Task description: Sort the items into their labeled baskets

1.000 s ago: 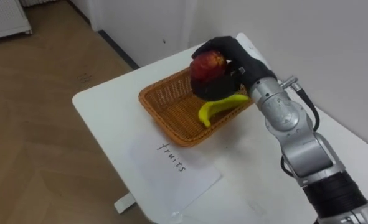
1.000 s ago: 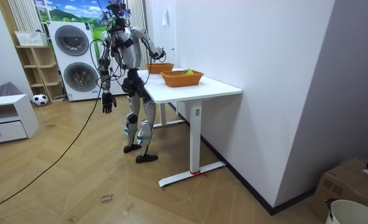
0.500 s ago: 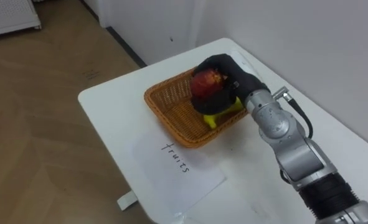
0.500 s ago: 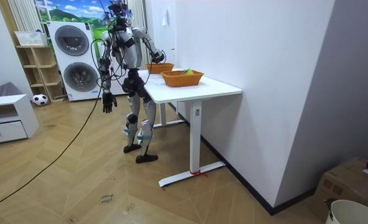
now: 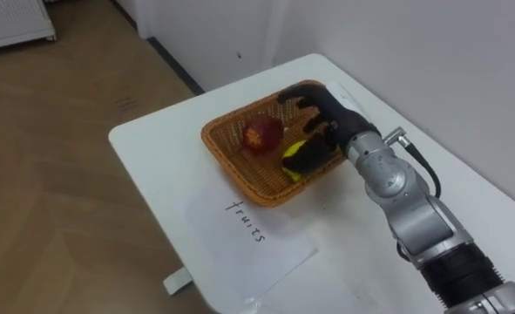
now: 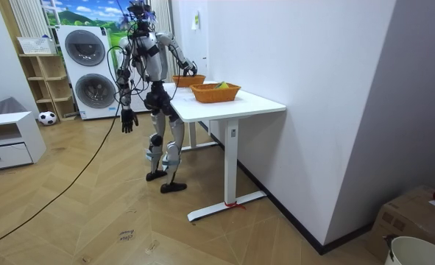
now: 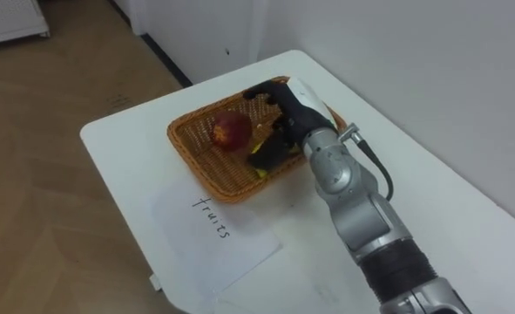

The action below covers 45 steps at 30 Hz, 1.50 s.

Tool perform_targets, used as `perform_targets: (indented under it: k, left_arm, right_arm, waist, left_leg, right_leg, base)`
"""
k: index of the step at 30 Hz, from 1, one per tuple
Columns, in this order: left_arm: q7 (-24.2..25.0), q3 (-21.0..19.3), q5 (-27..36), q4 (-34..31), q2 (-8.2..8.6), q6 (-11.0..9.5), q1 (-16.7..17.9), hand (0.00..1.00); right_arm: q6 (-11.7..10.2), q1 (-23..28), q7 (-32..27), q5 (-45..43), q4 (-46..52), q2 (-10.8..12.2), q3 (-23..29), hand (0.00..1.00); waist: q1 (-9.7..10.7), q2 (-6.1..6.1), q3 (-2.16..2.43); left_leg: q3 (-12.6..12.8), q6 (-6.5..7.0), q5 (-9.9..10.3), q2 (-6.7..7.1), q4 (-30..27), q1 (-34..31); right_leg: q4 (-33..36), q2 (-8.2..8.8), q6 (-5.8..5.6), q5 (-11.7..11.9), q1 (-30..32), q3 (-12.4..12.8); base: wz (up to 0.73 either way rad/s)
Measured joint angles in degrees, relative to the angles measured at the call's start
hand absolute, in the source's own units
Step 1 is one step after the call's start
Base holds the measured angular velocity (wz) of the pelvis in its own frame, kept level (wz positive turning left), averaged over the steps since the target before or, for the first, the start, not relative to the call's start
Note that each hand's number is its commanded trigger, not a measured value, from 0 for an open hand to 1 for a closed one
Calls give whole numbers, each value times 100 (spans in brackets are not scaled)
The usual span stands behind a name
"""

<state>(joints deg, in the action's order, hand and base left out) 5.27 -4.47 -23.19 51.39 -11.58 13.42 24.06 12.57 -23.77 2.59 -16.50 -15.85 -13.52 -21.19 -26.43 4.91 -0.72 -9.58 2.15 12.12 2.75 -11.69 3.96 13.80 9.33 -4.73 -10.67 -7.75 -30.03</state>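
A red apple [image 5: 262, 134] lies loose in the woven fruit basket [image 5: 231, 161] at the far end of the white table [image 5: 152, 148]. A yellow banana [image 5: 293, 160] lies beside it in the basket, partly under my right hand. That hand [image 5: 325, 115] hovers over the basket's right half, open with fingers spread, and holds nothing. The right eye view has the same apple [image 7: 231, 130] and right hand [image 7: 285, 112]. In the room view I stand at the table's long side, and my left hand [image 6: 129, 119] hangs open at my side.
A paper sheet [image 5: 248, 231] with a handwritten word lies on the table in front of the basket. A second basket [image 6: 188, 79] stands further along the table. A wall runs close behind the table. Washing machines [image 6: 85, 70] and a low white cabinet [image 6: 7, 143] stand on the room view's left.
My right hand has opened and let go of the apple, which now rests in the basket to the left of the hand. The left hand has not moved.
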Motion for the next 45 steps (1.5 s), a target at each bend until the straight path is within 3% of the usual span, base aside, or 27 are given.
perform_targets:
  k: [11, 18, 24, 27, 32, 36, 41, 45]
  left_arm:
    - [-8, -8, 2, -90, -5, 19, -7, 0]
    - [-115, -3, 0, -122, -24, 44, -29, 0]
    - [-101, -48, -9, -124, -46, -11, -214, 0]
    - [-79, -147, -11, -169, -42, -20, -246, 0]
    - [-141, -212, 3, -69, -56, -204, -514, 0]
    - [-131, -214, -8, -70, -87, -257, -579, 0]
    - [-126, -395, 3, -74, -87, -420, -720, 0]
    - [-176, -443, 18, -23, -145, -445, -822, 0]
  right_arm:
    - [0, -1, 6, -382, 2, -28, 1, 0]
    - [1, -2, -16, -442, 138, -46, 1, 0]
    - [-8, -20, -18, -536, 368, -422, 56, 0]
    - [-42, -145, -56, -655, 464, -488, 103, 0]
    - [-159, -259, -121, -664, 621, -528, 462, 0]
    - [-151, -258, -114, -912, 1244, -760, 581, 0]
    - [-335, -262, -295, -1138, 1925, -1363, 1163, 0]
    - [-333, -265, -427, -1340, 2045, -1525, 1433, 0]
  waist:
    - [-2, -19, -12]
    - [130, 24, 23]
    - [194, 54, 43]
    - [334, 38, 34]
    - [629, -27, 3]
    - [932, -31, 24]
    - [1264, -35, 60]
    - [1581, -16, 82]
  left_leg:
    - [5, 17, 10, 10, 6, -53]
    - [8, 18, 9, 9, -14, -56]
    - [44, 30, 2, 0, -11, -69]
    - [163, 32, 1, -6, -7, -30]
    - [310, 67, -22, -12, 30, -17]
    - [536, 85, -32, -18, 126, 46]
    - [782, 89, -34, -36, 137, 28]
    - [944, 89, -34, -100, 222, 100]
  right_leg:
    - [7, 14, -4, -3, 57, 11]
    - [5, 13, -5, -3, 70, 14]
    - [24, 26, -5, -3, 135, 113]
    - [24, 28, -5, -3, 157, 186]
    - [22, 44, -6, -2, 202, 442]
    - [103, 42, -10, 2, 326, 674]
    - [94, 13, -9, 29, 491, 948]
    - [96, -48, 1, 41, 538, 1161]
  base:
    - [0]
    - [0]
    - [-5]
    - [-14]
    - [-12]
    - [-30]
    - [-23]
    - [-20]
